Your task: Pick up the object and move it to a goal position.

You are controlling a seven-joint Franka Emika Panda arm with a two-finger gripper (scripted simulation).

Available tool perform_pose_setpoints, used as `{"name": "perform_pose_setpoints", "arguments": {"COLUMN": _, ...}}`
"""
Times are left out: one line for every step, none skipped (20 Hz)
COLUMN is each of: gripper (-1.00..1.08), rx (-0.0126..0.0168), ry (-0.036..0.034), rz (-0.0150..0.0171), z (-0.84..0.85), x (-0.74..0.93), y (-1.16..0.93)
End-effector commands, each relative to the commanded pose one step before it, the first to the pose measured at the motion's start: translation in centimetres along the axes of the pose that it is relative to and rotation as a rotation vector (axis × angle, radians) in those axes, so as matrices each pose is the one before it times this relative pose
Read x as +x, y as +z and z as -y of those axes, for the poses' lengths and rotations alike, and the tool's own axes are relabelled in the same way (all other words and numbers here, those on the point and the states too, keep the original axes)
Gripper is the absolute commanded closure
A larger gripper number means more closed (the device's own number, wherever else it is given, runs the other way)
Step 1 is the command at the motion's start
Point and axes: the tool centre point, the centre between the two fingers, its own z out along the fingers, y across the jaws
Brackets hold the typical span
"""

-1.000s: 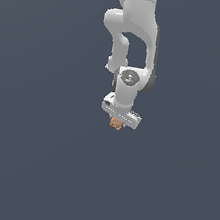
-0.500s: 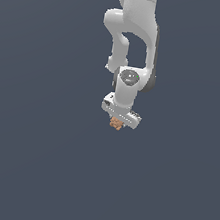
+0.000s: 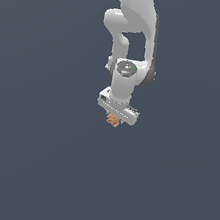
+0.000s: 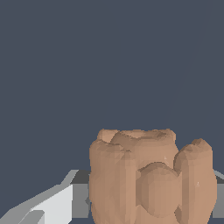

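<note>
**Where things sit around the gripper**

We see the object (image 3: 113, 120) directly under the gripper (image 3: 115, 117), touching it, between its fingers (image 4: 48, 205). The arm (image 3: 130, 44) rises above the gripper. We see the ground (image 3: 32, 160) all around it.

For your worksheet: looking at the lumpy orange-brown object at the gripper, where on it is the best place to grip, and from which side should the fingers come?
Grip the object across its middle, fingers closing from two opposite flanks. Its upright rounded lobes leave grooves between them where pads would probably seat, while the bumpy top offers little purchase. The gripper sits right over it in the exterior view, coming from above.
</note>
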Motion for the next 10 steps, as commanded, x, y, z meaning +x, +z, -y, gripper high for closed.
{"name": "perform_pose_setpoints", "arguments": {"gripper": 1.08, "rx": 0.00062, "ry": 0.00083, "rz": -0.00048, "z": -0.645, "x": 0.730, "y": -1.698}}
{"name": "perform_pose_setpoints", "arguments": {"gripper": 1.08, "rx": 0.00000, "ry": 0.00000, "rz": 0.00000, "z": -0.282, "x": 0.321, "y": -0.772}}
{"name": "perform_pose_setpoints", "arguments": {"gripper": 1.08, "rx": 0.00000, "ry": 0.00000, "rz": 0.00000, "z": -0.299, "x": 0.341, "y": -0.819}}
{"name": "perform_pose_setpoints", "arguments": {"gripper": 1.08, "rx": 0.00000, "ry": 0.00000, "rz": 0.00000, "z": -0.315, "x": 0.361, "y": -0.865}}
{"name": "perform_pose_setpoints", "arguments": {"gripper": 1.08, "rx": 0.00000, "ry": 0.00000, "rz": 0.00000, "z": -0.331, "x": 0.380, "y": -0.911}}
{"name": "perform_pose_setpoints", "arguments": {"gripper": 1.08, "rx": 0.00000, "ry": 0.00000, "rz": 0.00000, "z": -0.346, "x": 0.399, "y": -0.955}}
{"name": "perform_pose_setpoints", "arguments": {"gripper": 1.08, "rx": 0.00000, "ry": 0.00000, "rz": 0.00000, "z": -0.359, "x": 0.415, "y": -0.992}}
{"name": "perform_pose_setpoints", "arguments": {"gripper": 1.08, "rx": 0.00013, "ry": 0.00035, "rz": 0.00032, "z": -0.386, "x": 0.439, "y": -1.004}}
{"name": "perform_pose_setpoints", "arguments": {"gripper": 1.08, "rx": 0.00000, "ry": 0.00000, "rz": 0.00000, "z": -0.366, "x": 0.426, "y": -1.015}}
{"name": "perform_pose_setpoints", "arguments": {"gripper": 1.08, "rx": 0.00000, "ry": 0.00000, "rz": 0.00000, "z": -0.363, "x": 0.425, "y": -1.009}}
